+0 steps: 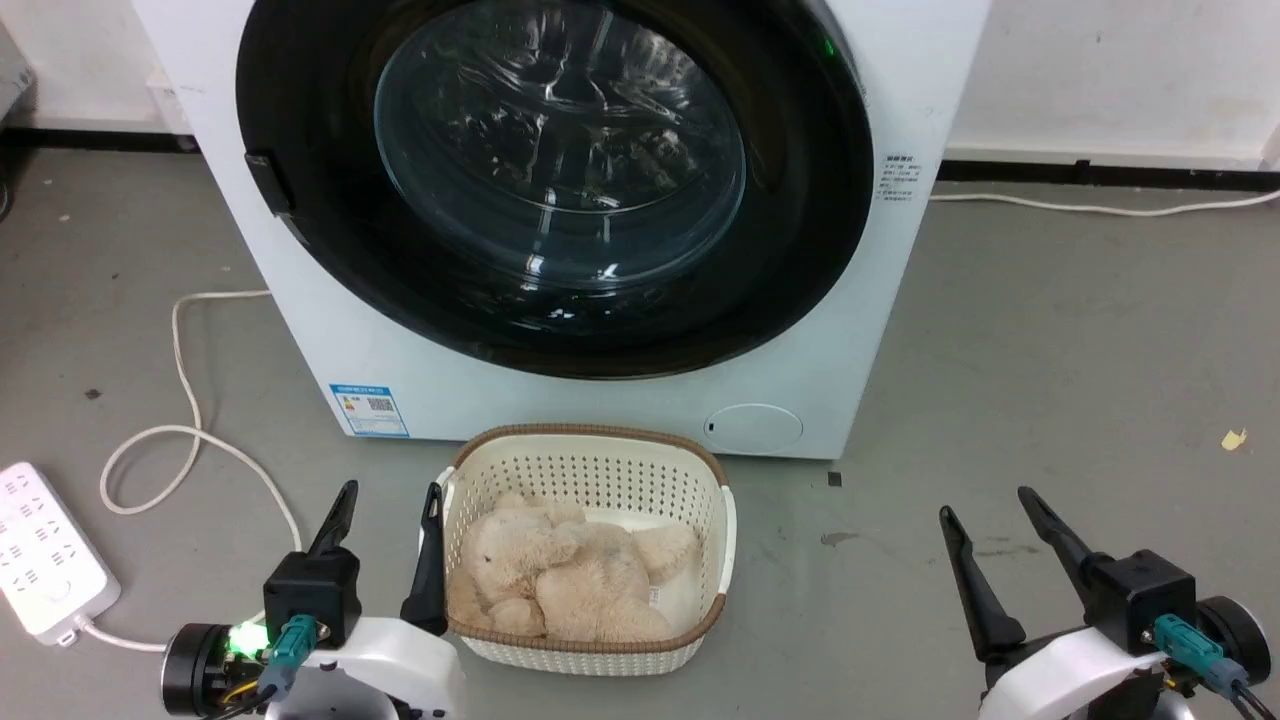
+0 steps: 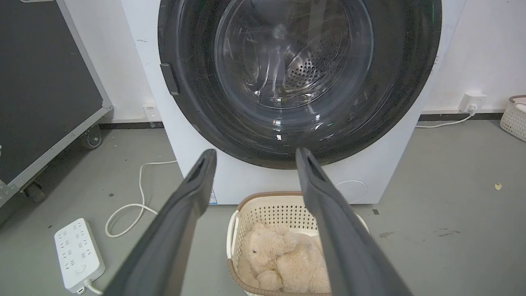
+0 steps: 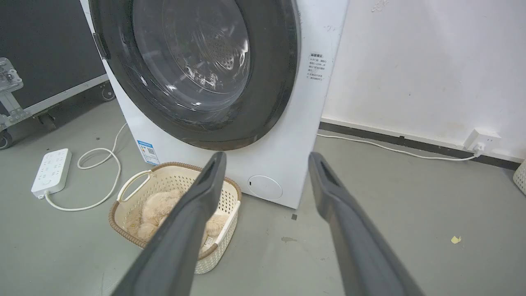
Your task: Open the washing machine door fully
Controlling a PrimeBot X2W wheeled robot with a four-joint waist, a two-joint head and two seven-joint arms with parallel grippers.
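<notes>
Black and glossy, the washing machine door [image 1: 560,170] sits slightly ajar on the front of the white machine [image 1: 800,380], straight ahead of you and above the basket [image 1: 590,432]. Both grippers are held well above the floor, well apart from the door. The left gripper [image 1: 391,490] is just beside the basket's left rim and the right gripper [image 1: 985,502] is over bare floor, each with fingers spread wide and holding nothing. Your way in looks like the door's right edge, so the right gripper seems the better choice. Lift it clear of the basket, close it, bring it to that edge and gently swing the door open. Then follow the door's arc round rather than tugging straight back. Mind the basket: it stands close before the machine, probably under the swing, and holds one cream plush toy [image 1: 560,575]
</notes>
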